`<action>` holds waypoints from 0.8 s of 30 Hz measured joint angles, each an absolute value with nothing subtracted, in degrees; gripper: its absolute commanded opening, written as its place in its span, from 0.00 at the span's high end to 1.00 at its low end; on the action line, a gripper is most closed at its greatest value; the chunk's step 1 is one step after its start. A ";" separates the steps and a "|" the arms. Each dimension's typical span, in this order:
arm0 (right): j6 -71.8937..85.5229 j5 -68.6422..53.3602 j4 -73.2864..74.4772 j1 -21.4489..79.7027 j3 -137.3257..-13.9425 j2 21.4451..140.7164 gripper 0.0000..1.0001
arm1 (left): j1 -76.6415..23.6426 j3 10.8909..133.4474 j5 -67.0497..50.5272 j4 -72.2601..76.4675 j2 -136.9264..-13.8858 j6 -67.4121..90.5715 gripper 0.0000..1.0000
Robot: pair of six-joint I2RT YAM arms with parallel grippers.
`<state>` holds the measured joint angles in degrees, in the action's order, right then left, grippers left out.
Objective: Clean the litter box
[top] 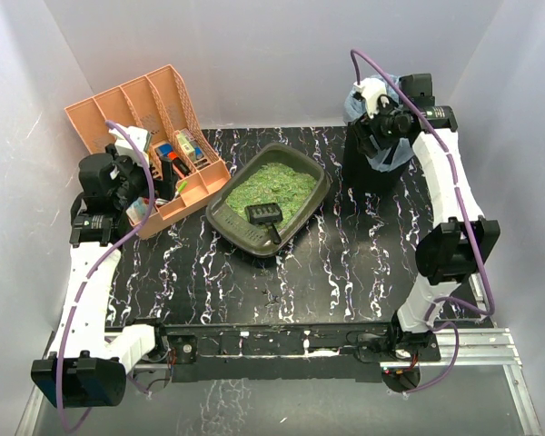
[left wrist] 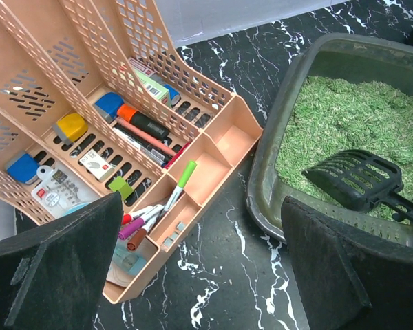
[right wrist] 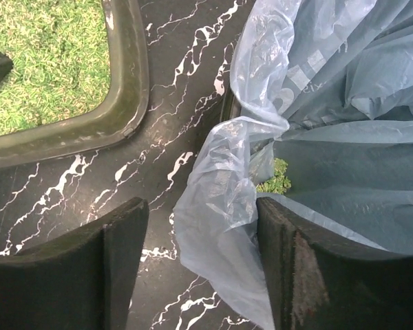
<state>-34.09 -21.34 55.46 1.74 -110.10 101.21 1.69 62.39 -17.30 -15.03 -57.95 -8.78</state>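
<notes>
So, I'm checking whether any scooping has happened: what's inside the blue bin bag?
A small clump of green granules sits in a fold of the blue bag. The crumpled plastic hides anything deeper.

Inspector A: Your counter (top: 345, 263) is black with white marble veining. Your litter box (top: 232, 232) reads dark olive-grey, its litter (top: 277, 186) mottled green, and the slotted scoop (top: 263, 215) black.

Inspector B: Confirmed. Your organiser (top: 100, 113) is peach-orange with a pattern of slots. Inside it you have an orange marker (left wrist: 141, 120), a green-capped pen (left wrist: 184, 175) and a yellow block (left wrist: 70, 127). Your bin (top: 368, 168) is black, its liner (right wrist: 330, 69) pale translucent blue.

Inspector A: Your left fingers (left wrist: 55, 268) and right fingers (right wrist: 117, 275) are black, and your cables (top: 478, 250) purple.
</notes>
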 measured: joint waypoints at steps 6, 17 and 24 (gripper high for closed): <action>-36.38 -20.91 57.41 1.76 -113.60 105.45 0.57 | 1.69 62.11 -18.06 -14.94 -57.98 -8.78 0.03; -39.16 -20.99 63.81 1.76 -115.70 104.55 0.83 | 1.67 61.98 -18.74 -14.92 -57.98 -8.82 0.03; -39.13 -22.33 68.86 1.78 -112.20 96.90 0.85 | 1.67 61.98 -19.16 -14.94 -58.13 -8.84 0.03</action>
<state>-39.13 -22.33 68.86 1.78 -112.20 96.90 1.67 61.98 -19.16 -14.94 -58.13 -8.84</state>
